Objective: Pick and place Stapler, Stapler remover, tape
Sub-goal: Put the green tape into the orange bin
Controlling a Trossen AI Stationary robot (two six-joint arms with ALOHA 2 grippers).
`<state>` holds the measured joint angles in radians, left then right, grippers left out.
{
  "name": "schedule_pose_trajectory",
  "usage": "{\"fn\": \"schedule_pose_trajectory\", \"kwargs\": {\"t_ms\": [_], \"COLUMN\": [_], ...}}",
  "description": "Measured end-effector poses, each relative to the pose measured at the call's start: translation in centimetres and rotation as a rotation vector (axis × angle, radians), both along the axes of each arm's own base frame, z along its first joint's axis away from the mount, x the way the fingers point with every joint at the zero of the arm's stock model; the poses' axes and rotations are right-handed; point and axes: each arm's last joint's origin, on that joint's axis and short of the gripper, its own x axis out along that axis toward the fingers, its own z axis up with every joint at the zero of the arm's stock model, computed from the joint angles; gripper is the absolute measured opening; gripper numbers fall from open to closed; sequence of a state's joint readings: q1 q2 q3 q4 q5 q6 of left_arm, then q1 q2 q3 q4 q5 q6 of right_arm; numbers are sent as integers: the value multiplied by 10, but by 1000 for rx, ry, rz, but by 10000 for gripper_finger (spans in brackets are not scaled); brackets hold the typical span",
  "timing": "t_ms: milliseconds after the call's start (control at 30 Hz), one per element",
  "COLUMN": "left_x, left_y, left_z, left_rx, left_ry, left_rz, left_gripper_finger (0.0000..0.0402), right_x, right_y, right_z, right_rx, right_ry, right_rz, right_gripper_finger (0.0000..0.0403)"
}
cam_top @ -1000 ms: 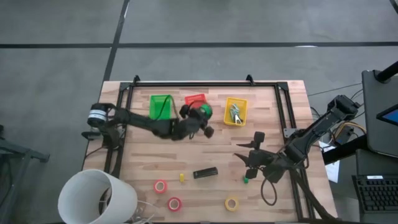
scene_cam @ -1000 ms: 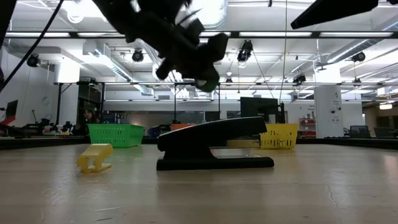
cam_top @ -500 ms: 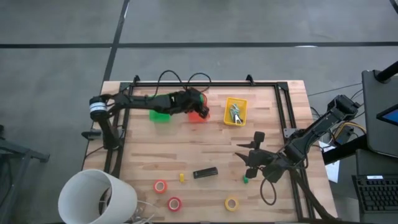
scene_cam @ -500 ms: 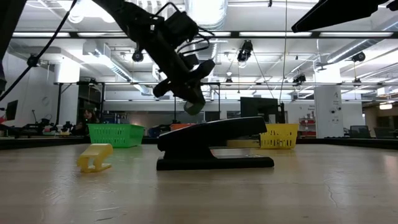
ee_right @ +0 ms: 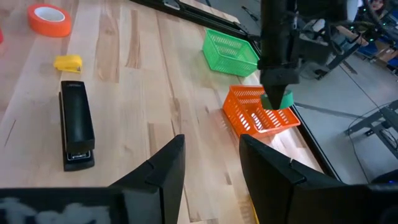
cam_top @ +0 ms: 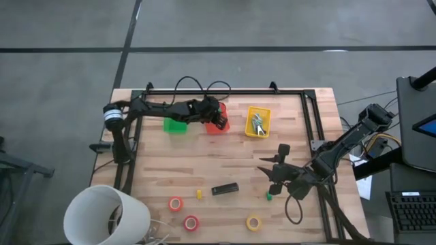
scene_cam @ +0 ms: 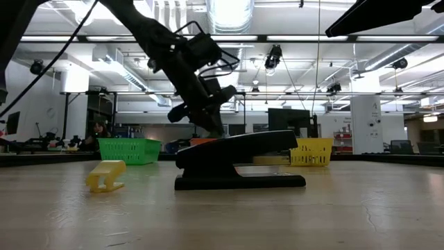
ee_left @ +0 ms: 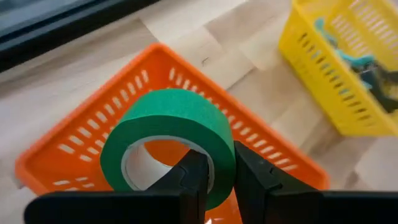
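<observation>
one green tape roll (ee_left: 171,140) sits pinched in the left end effector (ee_left: 214,171) over the orange basket (ee_left: 74,134) — right end effector (ee_right: 208,165) open.

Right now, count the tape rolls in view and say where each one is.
4. Green roll held in the left tool over the orange basket; two red-orange rolls and one yellow roll near the table's front edge.

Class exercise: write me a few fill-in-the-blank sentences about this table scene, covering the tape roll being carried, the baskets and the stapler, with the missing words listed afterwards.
1. The left gripper is shut on a tape roll whose colour is ____.
2. That roll hangs over the ____ basket.
3. In the high view, the stapler lies on the table between a small yellow piece and the ____ gripper, which holds nothing.

Missing words: green; orange; right
</observation>
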<state>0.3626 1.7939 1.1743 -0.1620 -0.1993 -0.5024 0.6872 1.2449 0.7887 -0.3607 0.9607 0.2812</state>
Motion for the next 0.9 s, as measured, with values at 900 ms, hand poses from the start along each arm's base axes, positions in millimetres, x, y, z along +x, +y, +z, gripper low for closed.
{"fn": "schedule_pose_trajectory", "kwargs": {"t_ms": [900], "left_x": [3], "left_y": [6], "left_z": [-24], "left_rx": [-80], "left_ry": [43], "left_rz": [-11], "left_gripper_finger": [60], "right_x": [-1], "right_y": [0], "right_z": [-2], "right_rx": [-4], "right_ry": [3], "right_rz": [-1], "right_gripper_finger": [135]}}
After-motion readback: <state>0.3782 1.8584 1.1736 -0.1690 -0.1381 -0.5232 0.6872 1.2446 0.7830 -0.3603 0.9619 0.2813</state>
